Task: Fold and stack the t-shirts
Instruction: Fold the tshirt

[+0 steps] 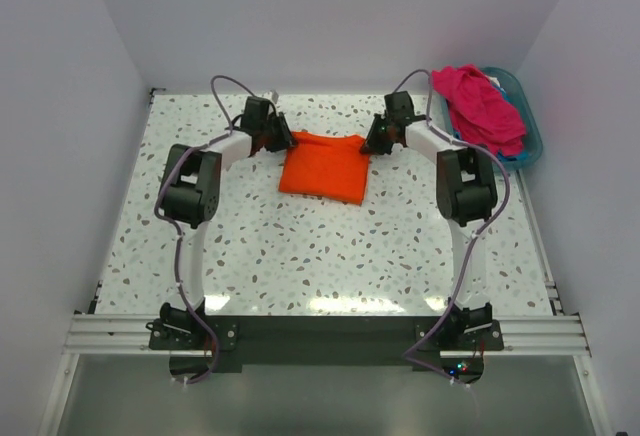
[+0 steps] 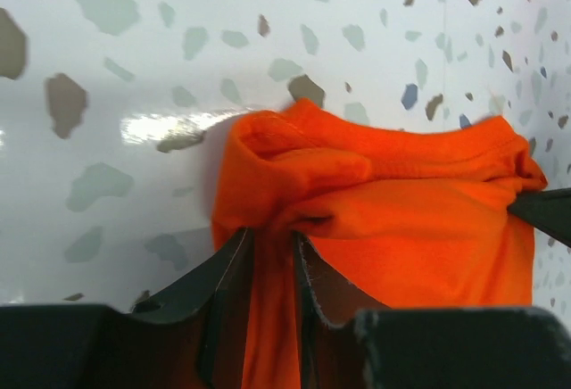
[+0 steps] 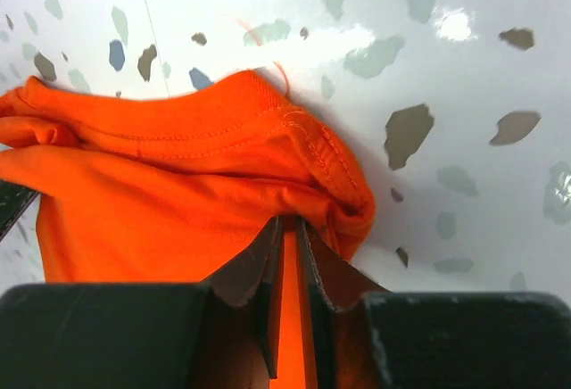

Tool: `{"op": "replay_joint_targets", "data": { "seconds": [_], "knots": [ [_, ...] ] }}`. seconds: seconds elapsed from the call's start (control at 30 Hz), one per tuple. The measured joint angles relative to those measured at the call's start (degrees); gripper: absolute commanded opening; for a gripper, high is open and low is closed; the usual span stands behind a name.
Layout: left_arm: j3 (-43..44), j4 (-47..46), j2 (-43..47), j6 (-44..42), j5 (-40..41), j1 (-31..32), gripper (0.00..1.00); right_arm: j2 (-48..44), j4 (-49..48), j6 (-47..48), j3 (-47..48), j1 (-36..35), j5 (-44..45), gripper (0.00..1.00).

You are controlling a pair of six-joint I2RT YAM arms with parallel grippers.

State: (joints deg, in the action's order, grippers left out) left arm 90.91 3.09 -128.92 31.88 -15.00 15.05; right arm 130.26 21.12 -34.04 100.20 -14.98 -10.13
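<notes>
Orange t-shirt [image 1: 322, 166] lies in a partly folded, roughly square bundle at the middle far part of the speckled bench [image 1: 300, 256] in the top view. The left jaws are at its far-left corner and the right jaws at its far-right corner. A magenta t-shirt [image 1: 485, 106] is heaped in the teal basket [image 1: 530, 146] at the far right, well apart from the work. If the two arms pull unevenly from here, the bundle could skew or open out.

From the left wrist, the left jaws are narrowed onto a bunched ridge of the orange t-shirt [image 2: 401, 219]. The cloth runs down between them and rumpled folds sit just beyond the tips. How many layers are caught cannot be told. If only the upper one is held, the layers beneath would likely stay on the bench and the fold would come apart on lifting.

From the right wrist, the right jaws are almost pressed together on a thin strip of the orange t-shirt [image 3: 178, 202], close to the stitched hem. So shallow a bite near the edge could slip free under tension and drop that corner.
</notes>
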Motion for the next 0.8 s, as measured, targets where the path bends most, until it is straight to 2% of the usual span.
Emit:
{"op": "replay_joint_targets", "data": {
  "seconds": [0.13, 0.23, 0.27, 0.33, 0.4, 0.53, 0.6, 0.67, 0.8],
  "knots": [
    [1.27, 1.01, -0.83, 1.53, 2.16, -1.25, 0.28, 1.46, -3.21, -2.71, -0.22, 2.45, -5.97, 0.21],
    [1.25, 0.92, -0.83, 2.03, 2.82, -1.64, 0.32, 2.47, -6.19, -4.90, -0.57, 3.82, -10.86, 0.26],
    [1.22, 0.85, -0.83, 2.03, 2.82, -1.70, 0.38, 2.73, -6.95, -5.60, -0.61, 4.24, -12.48, 0.28],
    [1.01, 0.44, -0.50, 2.14, 2.32, -1.77, 0.42, 3.15, -8.41, -6.73, -0.81, 4.92, -15.13, 0.33],
    [0.26, 0.46, 0.42, 1.97, 2.27, -1.92, 0.55, 3.32, -9.03, -7.56, -0.85, 5.42, -16.92, 0.40],
    [-1.14, 1.90, 4.39, 1.68, 3.32, -2.45, 0.82, 3.15, -8.68, -6.86, -0.52, 5.49, -17.44, 0.46],
    [-2.34, 2.34, 7.91, 1.46, 4.37, -2.67, 0.87, 2.58, -7.89, -5.92, -0.42, 5.20, -16.57, 0.46],
    [-3.89, 2.23, 11.74, 1.25, 4.74, -2.75, 0.89, 1.57, -6.51, -4.92, -0.33, 4.85, -15.63, 0.46],
    [-5.46, 1.70, 15.56, -0.15, 2.29, -2.93, 0.87, -1.57, -3.39, -3.15, -0.24, 3.87, -13.03, 0.46]
  ]
}}
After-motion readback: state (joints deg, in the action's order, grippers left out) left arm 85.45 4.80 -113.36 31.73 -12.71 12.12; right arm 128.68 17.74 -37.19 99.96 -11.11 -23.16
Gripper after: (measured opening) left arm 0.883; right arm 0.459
